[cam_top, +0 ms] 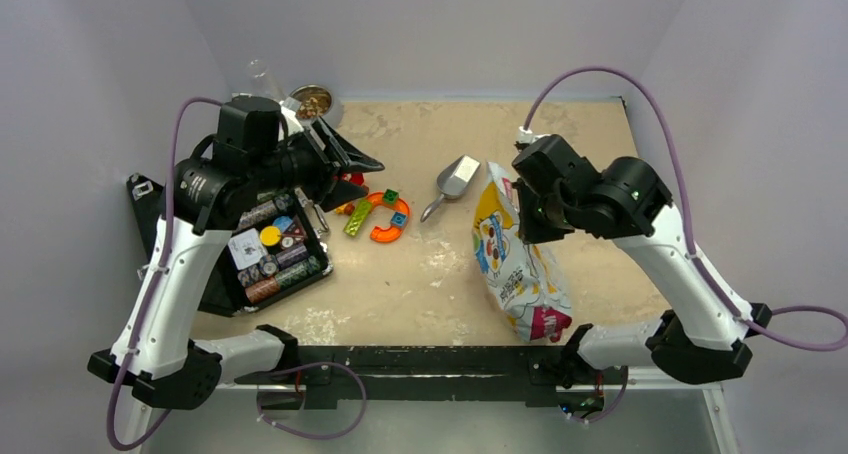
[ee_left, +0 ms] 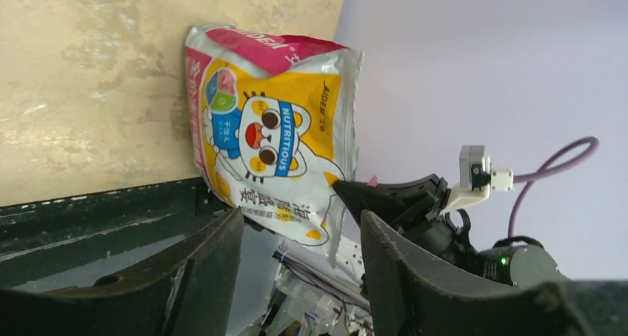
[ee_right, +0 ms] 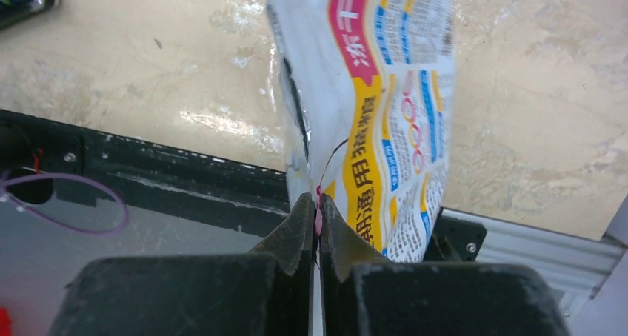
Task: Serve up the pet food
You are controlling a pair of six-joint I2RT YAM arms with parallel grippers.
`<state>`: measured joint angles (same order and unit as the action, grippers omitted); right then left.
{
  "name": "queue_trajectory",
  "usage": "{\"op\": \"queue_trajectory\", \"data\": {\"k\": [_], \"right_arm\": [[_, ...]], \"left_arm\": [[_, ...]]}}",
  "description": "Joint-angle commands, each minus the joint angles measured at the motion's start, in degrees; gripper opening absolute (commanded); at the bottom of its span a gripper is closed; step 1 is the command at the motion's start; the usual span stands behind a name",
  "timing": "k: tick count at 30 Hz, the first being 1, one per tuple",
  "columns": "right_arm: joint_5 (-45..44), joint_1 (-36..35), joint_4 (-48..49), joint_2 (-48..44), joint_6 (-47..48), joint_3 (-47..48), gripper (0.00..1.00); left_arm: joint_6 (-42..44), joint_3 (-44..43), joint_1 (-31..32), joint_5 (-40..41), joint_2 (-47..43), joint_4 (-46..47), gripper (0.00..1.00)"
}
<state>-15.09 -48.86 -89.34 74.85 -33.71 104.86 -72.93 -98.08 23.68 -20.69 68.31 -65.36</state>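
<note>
"Scanning from the left, what do we have first?"

"We have a dark tray [cam_top: 290, 291] of small colourful items at the left edge of the table [cam_top: 420, 264]. The left gripper [ee_left: 300, 221] hangs over the tray's far corner and points right. Its jaws are spread wide with nothing between them. Behind it, by the back wall, a metal bowl [cam_top: 330, 101] shows something brownish inside. We cannot tell from here whether that is kibble."

"And mid-table?"

"We see a cluster of colourful toy blocks [cam_top: 378, 215] lying just right of the tray. A metal scoop [cam_top: 456, 179] lies near them, its handle toward the blocks, apart from both arms."

"Where do we place the food?"

"We take the pellets to be hidden inside the pet food bag [cam_top: 515, 269], yellow with a cartoon cat. It is over the right half of the table, with its pink end near the front edge and its other end up beside the scoop. The right gripper [ee_right: 317, 203] is clamped midway along the bag's side. In the wrist view we see both fingers pressed together on a thin fold of the bag's edge. The bag is at least partly lifted off the table."
</note>
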Motion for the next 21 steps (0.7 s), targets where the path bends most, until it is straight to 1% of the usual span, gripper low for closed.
{"op": "queue_trajectory", "data": {"k": [1, 3, 6, 8, 9, 10, 11, 12, 13, 14, 15, 17, 18, 19, 20, 21], "right_arm": [[0.58, -0.09, 11.18, -4.54, -10.34, 7.88, 0.0], [3.38, -0.09, 15.52, -3.3, -13.63, 6.41, 0.0], [7.86, -0.09, 23.66, -0.84, -20.53, 3.19, 0.0], [12.39, -0.09, 28.6, 1.55, -24.68, 1.31, 0.0], [13.55, -0.09, 29.72, 3.31, -25.33, 1.4, 0.0], [13.31, 0.08, 28.26, 5.72, -24.91, 3.41, 0.0], [11.03, 0.38, 23.6, 7.94, -22.94, 7.44, 0.0], [8.14, 0.29, 20.77, 9.18, -18.73, 12.0, 0.0], [7.53, 0.01, 22.1, 8.96, -11.83, 13.33, 0.0], [8.27, 0.18, 21.77, 8.42, -8.38, 13.98, 0.0], [7.19, 1.46, 17.77, 8.36, -7.64, 15.84, 0.0], [3.13, 3.69, 10.56, 7.81, -6.04, 17.87, 0.0], [0.69, 4.78, 7.61, 5.96, -6.39, 17.38, 0.06], [-1.27, 5.83, 6.24, 3.6, -6.74, 15.89, 0.16], [-2.96, 6.74, 6.16, 0.78, -6.77, 13.54, 0.31], [-5.04, 7.25, 6.4, -2.3, -7.04, 11.2, 0.53]], "left_arm": [[7.07, -3.09, 0.33, -9.18, -0.05, 4.32, 0.62], [10.11, -3.72, 1.24, -9.91, -0.31, 1.75, 0.63], [17.04, -6.56, 3.67, -6.81, -0.21, -6.24, 0.63], [20.05, -7.34, 5.96, -3.69, -0.32, -9.1, 0.63], [21.26, -6.67, 7.29, -2.04, -0.58, -9.3, 0.63], [22.31, -4.66, 8.52, 0.15, -0.97, -8.65, 0.63], [22.41, -1.57, 9.89, 2.08, -1.54, -6.58, 0.63], [21.57, 1.92, 11.24, 1.59, -1.82, -2.97, 0.64], [20.25, 4.24, 13.37, 1.38, -1.7, 1.76, 0.65], [18.5, 6.08, 16.3, 3.0, -1.26, 5.55, 0.67], [16.93, 6.82, 19.15, 4.74, -0.42, 9.07, 0.68], [14.2, 4.74, 23.95, 7.78, 2.65, 11.76, 0.74], [13.17, 2.42, 25.98, 9.77, 4.84, 11.25, 0.76], [12.85, -0.39, 28.06, 11.68, 6.87, 10.69, 0.76], [12.61, -3.18, 30.19, 14.34, 8.85, 10.25, 0.76], [12.43, -4.92, 32.66, 16.24, 10.55, 11.32, 0.79]]}}
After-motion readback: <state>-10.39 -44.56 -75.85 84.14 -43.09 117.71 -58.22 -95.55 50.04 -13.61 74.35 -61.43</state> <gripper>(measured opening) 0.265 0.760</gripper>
